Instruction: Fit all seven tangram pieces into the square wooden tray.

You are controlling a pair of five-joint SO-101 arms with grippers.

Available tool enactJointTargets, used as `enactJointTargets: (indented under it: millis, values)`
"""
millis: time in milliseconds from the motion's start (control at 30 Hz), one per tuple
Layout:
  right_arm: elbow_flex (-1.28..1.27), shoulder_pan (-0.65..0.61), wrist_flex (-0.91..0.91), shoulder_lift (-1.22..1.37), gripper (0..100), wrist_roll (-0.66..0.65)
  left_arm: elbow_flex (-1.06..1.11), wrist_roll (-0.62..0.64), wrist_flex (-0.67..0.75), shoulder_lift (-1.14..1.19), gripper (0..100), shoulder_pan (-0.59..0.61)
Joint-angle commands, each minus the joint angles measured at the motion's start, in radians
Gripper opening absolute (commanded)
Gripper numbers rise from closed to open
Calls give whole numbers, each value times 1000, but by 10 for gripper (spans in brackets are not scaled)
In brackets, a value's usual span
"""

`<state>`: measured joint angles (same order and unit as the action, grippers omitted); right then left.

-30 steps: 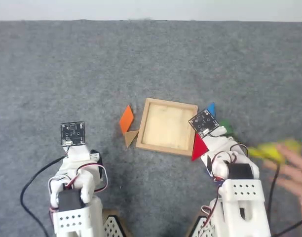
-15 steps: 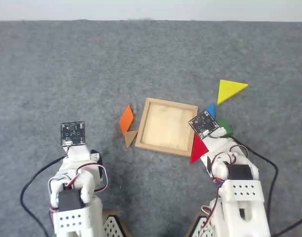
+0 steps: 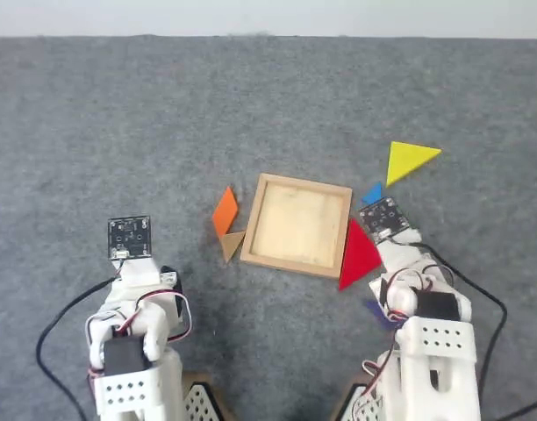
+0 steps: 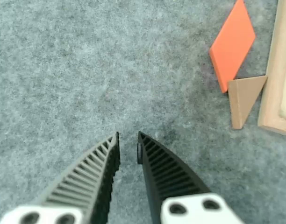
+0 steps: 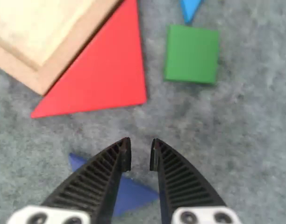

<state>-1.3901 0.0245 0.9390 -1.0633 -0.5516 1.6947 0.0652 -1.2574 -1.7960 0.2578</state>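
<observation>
My right gripper [image 5: 139, 144] points down at the grey mat [image 3: 163, 114], its jaws a narrow gap apart with nothing between them. A dark blue piece [image 5: 124, 191] lies on the mat right under them. Just ahead of the tips a red triangle [image 5: 103, 74] lies with one edge against the rim of the wooden tray [image 5: 63, 56]. A green square [image 5: 192, 53] and a light blue triangle [image 5: 192, 8] sit beyond it, and the yellow triangle [image 3: 409, 160] is farther out.

My left gripper [image 4: 127, 139] points down over bare mat, its jaws equally close and holding nothing. An orange parallelogram [image 4: 232, 44] and a tan triangle [image 4: 243, 99] lie well ahead of it, beside the tray.
</observation>
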Motion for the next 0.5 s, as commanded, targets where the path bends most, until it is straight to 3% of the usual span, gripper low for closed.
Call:
enactJointTargets:
  millis: [0,167,467]
  values:
    - [109,18,90,-13,80,14,-12,9,-5,-18,57,3]
    - [218,12,177,-12,80,97,-12,9,-5,-18,57,3]
    - [585,12,352,117,83,106,-12,9,-5,-18,57,3]
